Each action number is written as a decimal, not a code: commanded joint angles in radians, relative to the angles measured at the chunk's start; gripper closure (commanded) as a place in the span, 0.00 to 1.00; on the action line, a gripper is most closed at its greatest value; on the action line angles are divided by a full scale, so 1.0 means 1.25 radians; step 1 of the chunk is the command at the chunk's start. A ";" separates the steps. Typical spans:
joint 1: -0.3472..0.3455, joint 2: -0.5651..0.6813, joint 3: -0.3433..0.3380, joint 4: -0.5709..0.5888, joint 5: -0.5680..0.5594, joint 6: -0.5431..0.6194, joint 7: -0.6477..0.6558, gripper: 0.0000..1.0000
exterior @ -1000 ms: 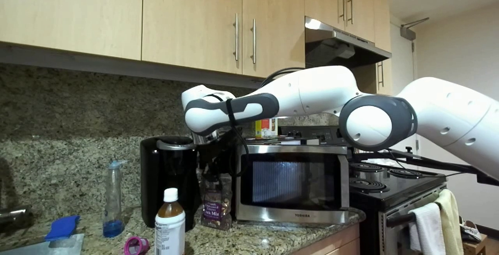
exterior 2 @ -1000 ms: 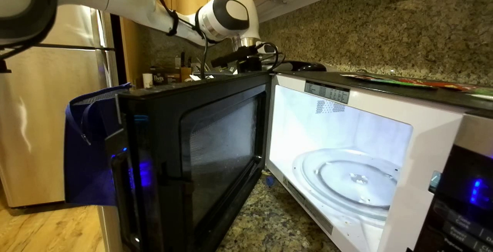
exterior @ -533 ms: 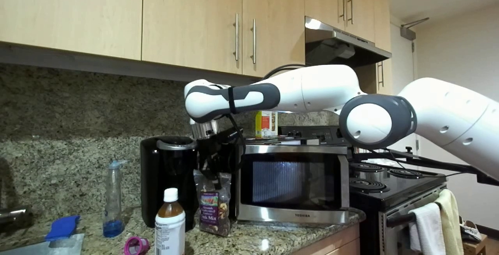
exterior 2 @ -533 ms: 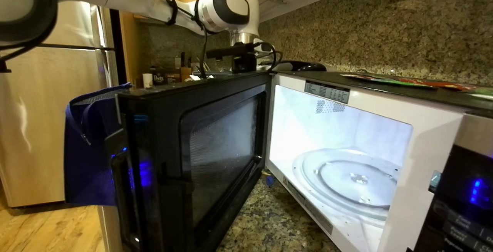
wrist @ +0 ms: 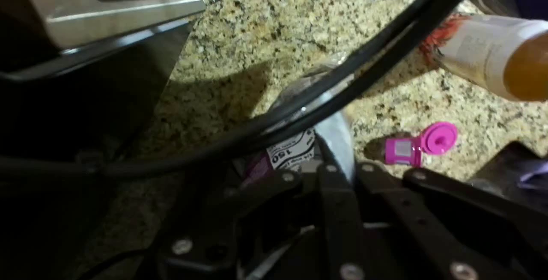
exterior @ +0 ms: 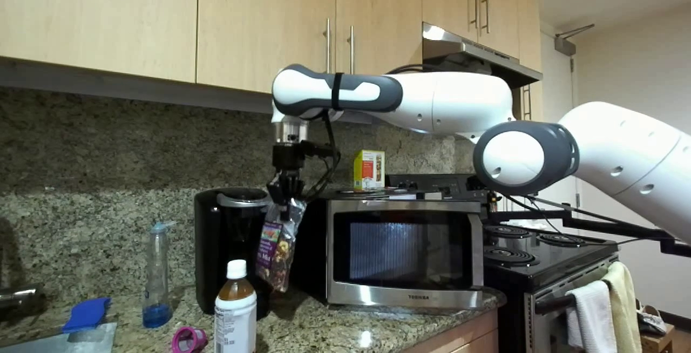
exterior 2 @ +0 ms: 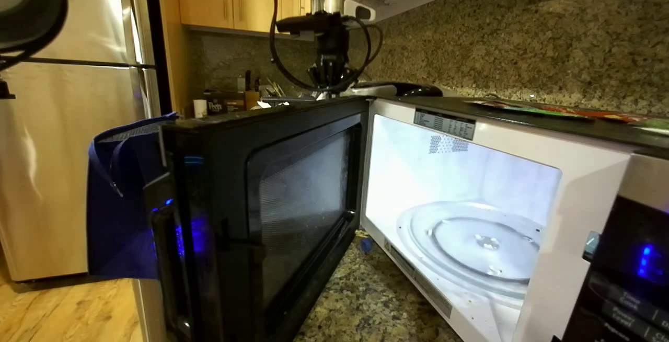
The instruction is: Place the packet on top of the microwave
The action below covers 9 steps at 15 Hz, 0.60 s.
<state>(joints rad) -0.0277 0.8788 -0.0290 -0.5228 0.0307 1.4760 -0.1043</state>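
The packet (exterior: 276, 253), a clear and purple pouch of nut mix, hangs tilted above the counter, left of the microwave (exterior: 405, 294) in an exterior view. My gripper (exterior: 286, 207) is shut on its top edge. In the wrist view, the packet's label (wrist: 295, 149) shows below the fingers (wrist: 349, 175), partly hidden by a cable. The microwave's door (exterior 2: 308, 206) stands open and its lit inside shows in an exterior view. There my gripper (exterior 2: 330, 83) is above the door's top edge, level with the microwave's dark top (exterior 2: 502, 117) or slightly higher; the door hides most of the packet.
A black coffee maker (exterior: 232, 256) stands behind the packet. A white-capped bottle (exterior: 236, 315) and a pink cup (exterior: 189, 339) stand in front. Flat colourful packs (exterior 2: 564, 112) lie on the microwave's top. A yellow box (exterior: 369, 169) shows behind its top edge. Cabinets (exterior: 264, 29) hang above.
My gripper has risen and swung upright, moving slightly left in an exterior view. The packet, which stood on the counter, is now lifted off it and tilted.
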 commanded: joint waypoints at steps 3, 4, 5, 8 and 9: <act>-0.037 -0.019 0.020 0.157 0.033 -0.011 0.082 1.00; -0.039 -0.022 0.018 0.177 0.029 0.000 0.095 1.00; -0.038 -0.065 0.009 0.116 0.035 0.045 0.107 1.00; -0.058 -0.081 0.021 0.128 0.039 0.092 0.169 1.00; -0.063 -0.084 0.019 0.129 0.038 0.106 0.191 1.00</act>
<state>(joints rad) -0.0760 0.8012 -0.0217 -0.3620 0.0545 1.5539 0.0587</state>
